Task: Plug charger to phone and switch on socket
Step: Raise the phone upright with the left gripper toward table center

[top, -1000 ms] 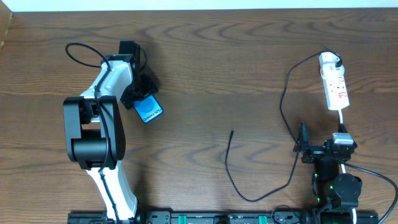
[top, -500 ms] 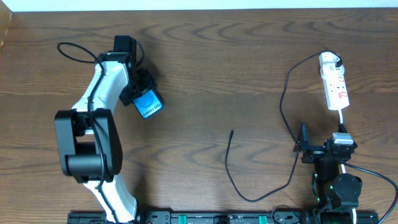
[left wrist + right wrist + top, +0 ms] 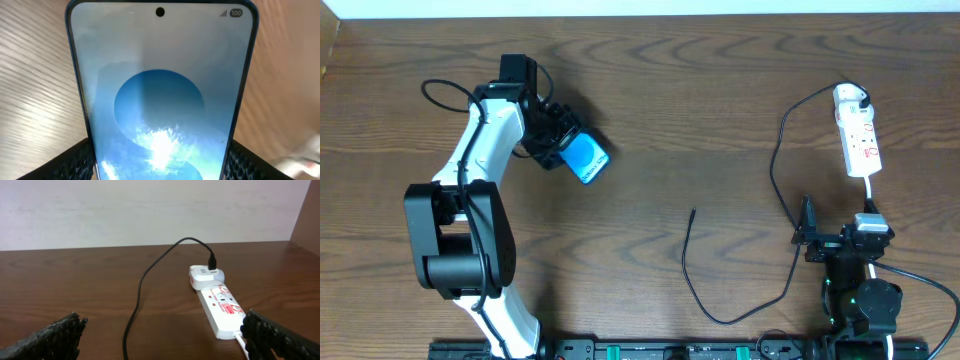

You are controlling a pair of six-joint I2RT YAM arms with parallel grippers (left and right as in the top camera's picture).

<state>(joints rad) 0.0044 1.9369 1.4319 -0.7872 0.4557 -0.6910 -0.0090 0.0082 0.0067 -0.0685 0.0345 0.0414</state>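
My left gripper (image 3: 558, 148) is shut on the phone (image 3: 586, 159), holding its long sides; the blue screen faces up and points to the front right. In the left wrist view the phone (image 3: 160, 95) fills the frame between my fingers (image 3: 160, 167). The charger, a thin black cable (image 3: 775, 160), runs from a white plug (image 3: 850, 97) in the socket (image 3: 861, 142) at the far right, loops toward the front, and ends in a free tip (image 3: 693, 211) mid-table. My right gripper (image 3: 838, 224) is open and empty just in front of the socket (image 3: 220, 311), with the cable (image 3: 142, 285) on the table below it.
The socket's white cord (image 3: 871, 192) runs from the strip down past my right gripper. The back wall edge lies along the top of the table (image 3: 670, 80). The charger's loop (image 3: 725, 320) lies near the front edge.
My left arm has swung the phone to the right and turned it, so it now points a little more to the right. The right arm, the cable and the socket have not moved.
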